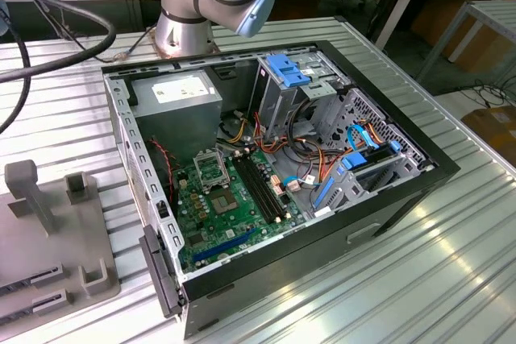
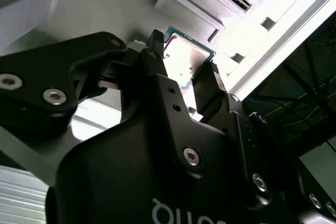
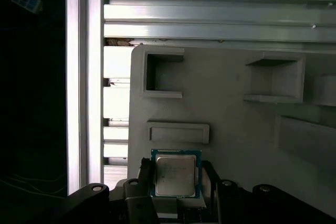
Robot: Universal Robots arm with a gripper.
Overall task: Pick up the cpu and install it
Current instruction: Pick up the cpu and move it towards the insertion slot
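The cpu (image 3: pixel 176 174), a small square chip with a silvery top and a green rim, is held up off the grey fixture plate (image 3: pixel 226 108) in both wrist views. My gripper (image 3: pixel 177 182) straddles it, and one black fingertip presses each of two opposite sides of the cpu (image 2: pixel 185 56). The gripper (image 2: pixel 184 59) looks shut on the chip. In the exterior view the open computer case (image 1: pixel 403 199) lies on the table, with the green motherboard (image 1: pixel 234 215) and its metal-framed socket (image 1: pixel 211 171) exposed.
The grey fixture plate (image 1: pixel 48 239) with raised blocks sits at the exterior view's left, beside the case. Inside the case are a power supply (image 1: pixel 177 94), memory slots (image 1: pixel 262 187), cables and blue drive brackets (image 1: pixel 286 70). The arm's base (image 1: pixel 185 22) stands behind the case on the ribbed aluminium table (image 1: pixel 451 279).
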